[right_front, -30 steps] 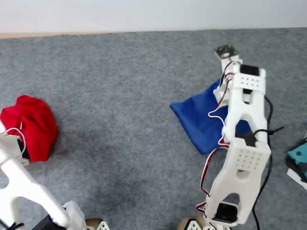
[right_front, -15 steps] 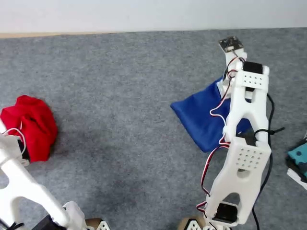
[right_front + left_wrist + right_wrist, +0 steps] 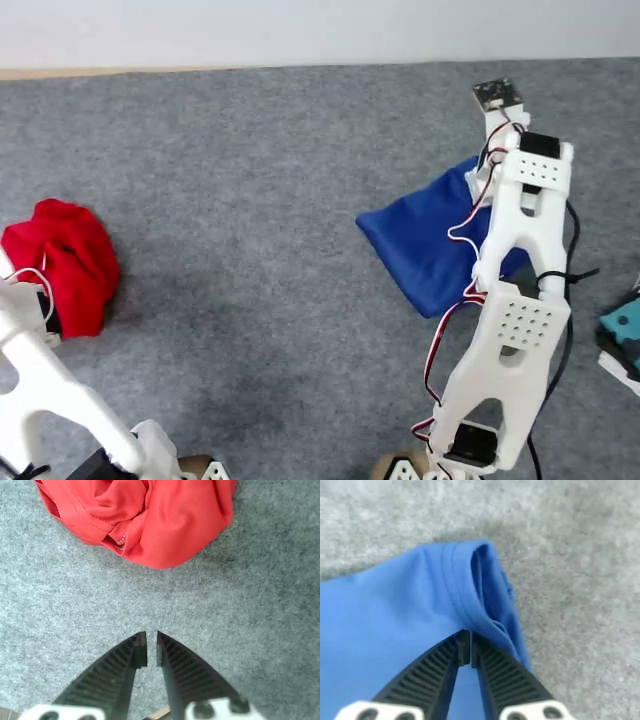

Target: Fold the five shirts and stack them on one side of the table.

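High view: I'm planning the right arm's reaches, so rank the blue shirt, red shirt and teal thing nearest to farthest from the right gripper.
1. The blue shirt, right of centre, with the right gripper closed on its hem.
2. The teal thing, at the right edge.
3. The red shirt, far across at the left edge.

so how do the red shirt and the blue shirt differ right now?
Red shirt is a crumpled heap; blue shirt lies mostly flat. Red shirt sits at the table's left side, blue shirt at its right. Left gripper, shut, is short of the red shirt; right gripper is shut on the blue shirt's hem. Both rest on the table.
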Motion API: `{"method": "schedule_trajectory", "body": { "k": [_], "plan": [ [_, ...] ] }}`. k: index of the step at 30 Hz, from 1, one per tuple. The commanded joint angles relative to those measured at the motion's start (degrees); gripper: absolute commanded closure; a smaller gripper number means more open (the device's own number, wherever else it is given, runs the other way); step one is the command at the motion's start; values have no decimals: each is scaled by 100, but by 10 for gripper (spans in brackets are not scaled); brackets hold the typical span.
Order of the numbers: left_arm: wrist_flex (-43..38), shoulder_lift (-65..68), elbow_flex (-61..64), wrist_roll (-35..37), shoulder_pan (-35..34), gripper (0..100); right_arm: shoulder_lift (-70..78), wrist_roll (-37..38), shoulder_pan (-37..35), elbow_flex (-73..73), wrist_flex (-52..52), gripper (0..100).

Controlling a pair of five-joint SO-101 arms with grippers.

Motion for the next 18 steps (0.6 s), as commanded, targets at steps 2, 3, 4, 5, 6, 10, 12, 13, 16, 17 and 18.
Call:
{"method": "schedule_trajectory", "body": {
  "k": [2,3,4,5,6,10,12,13,16,17,18],
  "plan": [
    [9,-167,-48,-35,44,957,-233,-44,215,-299,57,989],
    [9,-167,-48,-35,44,957,-101,-44,259,-290,57,989],
    [9,-167,-40,-35,44,957,66,-44,286,-290,48,989],
    [9,-167,-31,-35,44,957,242,-26,338,-299,48,989],
    [9,-167,-31,-35,44,957,374,-26,374,-308,48,989],
    [9,-167,-31,-35,44,957,374,-44,444,-440,277,989],
    [9,-167,-31,-35,44,957,110,-53,409,-563,532,989],
    [9,-167,-31,-35,44,957,-40,-62,391,-615,681,989],
    [18,-167,-31,-35,44,957,-549,-62,259,-677,1138,989],
    [18,-167,-31,-26,44,957,-716,-62,233,-677,1305,989],
    [35,-167,-31,-26,44,957,-866,-62,207,-677,1481,989]
  ]
}}
